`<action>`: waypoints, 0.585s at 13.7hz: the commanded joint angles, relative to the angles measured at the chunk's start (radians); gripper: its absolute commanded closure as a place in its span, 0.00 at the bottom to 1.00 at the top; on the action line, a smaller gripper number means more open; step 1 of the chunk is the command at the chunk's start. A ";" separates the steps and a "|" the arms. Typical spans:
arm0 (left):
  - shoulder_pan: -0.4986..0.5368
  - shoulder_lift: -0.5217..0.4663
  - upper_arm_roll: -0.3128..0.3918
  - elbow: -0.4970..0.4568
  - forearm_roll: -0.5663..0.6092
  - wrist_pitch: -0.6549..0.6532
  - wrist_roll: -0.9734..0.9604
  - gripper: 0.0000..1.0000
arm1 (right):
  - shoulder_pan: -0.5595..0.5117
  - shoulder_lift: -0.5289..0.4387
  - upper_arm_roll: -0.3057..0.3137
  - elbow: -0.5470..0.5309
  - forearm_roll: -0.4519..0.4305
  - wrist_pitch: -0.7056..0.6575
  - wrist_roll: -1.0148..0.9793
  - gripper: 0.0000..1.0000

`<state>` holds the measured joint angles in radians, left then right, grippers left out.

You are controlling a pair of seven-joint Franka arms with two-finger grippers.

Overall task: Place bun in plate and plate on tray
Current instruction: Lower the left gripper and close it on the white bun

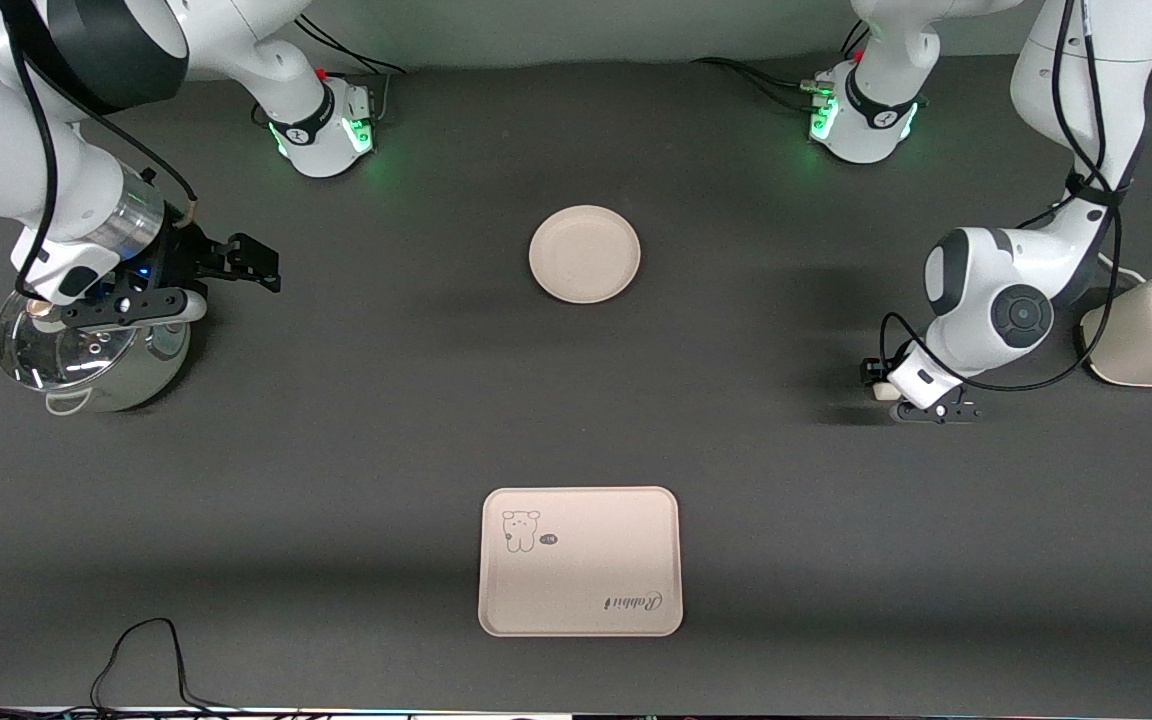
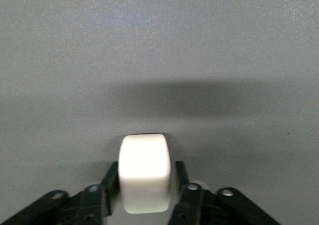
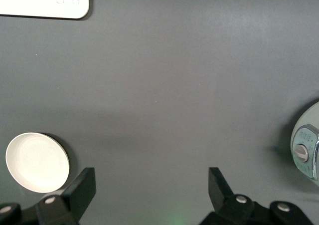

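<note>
The small white bun rests on the dark table, toward the left arm's end, beside the toaster. My left gripper is down at the table and closing on the bun, one black finger at each side. The round cream plate lies mid-table, and the right wrist view shows that plate too. The rectangular tray with the rabbit drawing lies nearer the front camera than the plate. My right gripper hangs open beside the pot at the right arm's end, with nothing between its fingers.
A cream toaster stands at the left arm's end of the table, just past the left gripper. A cream pot with a glass lid stands at the right arm's end, under the right wrist. A black cable loops along the table's front edge.
</note>
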<state>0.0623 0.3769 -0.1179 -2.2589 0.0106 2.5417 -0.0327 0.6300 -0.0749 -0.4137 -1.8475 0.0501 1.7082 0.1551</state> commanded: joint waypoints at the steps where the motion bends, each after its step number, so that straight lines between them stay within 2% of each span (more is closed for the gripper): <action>1: 0.016 0.004 0.000 -0.005 0.003 0.025 0.017 0.70 | 0.005 -0.016 -0.001 -0.013 0.001 0.011 -0.017 0.00; 6: 0.017 -0.029 0.000 0.002 0.002 -0.003 0.016 0.72 | 0.005 -0.016 -0.002 -0.012 0.001 0.011 -0.014 0.00; 8: 0.016 -0.068 -0.002 0.016 -0.003 -0.081 0.007 0.72 | 0.005 -0.017 0.000 -0.012 0.001 0.010 -0.012 0.00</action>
<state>0.0753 0.3645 -0.1175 -2.2485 0.0105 2.5337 -0.0307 0.6299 -0.0749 -0.4136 -1.8475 0.0501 1.7082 0.1550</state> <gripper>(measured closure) 0.718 0.000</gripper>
